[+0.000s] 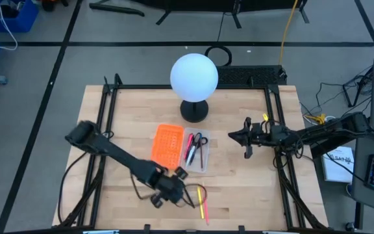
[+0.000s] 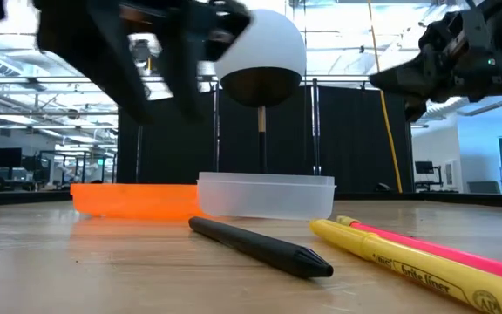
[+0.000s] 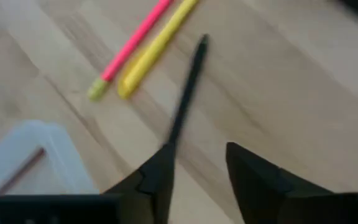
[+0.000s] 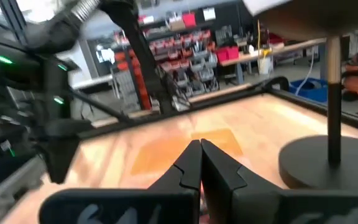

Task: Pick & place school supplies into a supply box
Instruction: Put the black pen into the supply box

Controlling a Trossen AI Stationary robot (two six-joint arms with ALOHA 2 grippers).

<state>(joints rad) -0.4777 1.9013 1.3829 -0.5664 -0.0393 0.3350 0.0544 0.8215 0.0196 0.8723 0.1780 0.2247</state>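
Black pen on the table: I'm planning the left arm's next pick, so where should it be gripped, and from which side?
Grip the black pen mid-barrel, from straight above, fingers across it. It lies flat, clear of the yellow pen, under the open left gripper.

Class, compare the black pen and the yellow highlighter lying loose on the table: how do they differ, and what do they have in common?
The black pen is thin and dark; the yellow highlighter is thicker and bright, with printed lettering. The black pen lies by itself, while the yellow highlighter lies right beside a pink one. The open left end effector hovers over the black pen's end, not the yellow highlighter. Both lie flat on the wood, outside the supply box.
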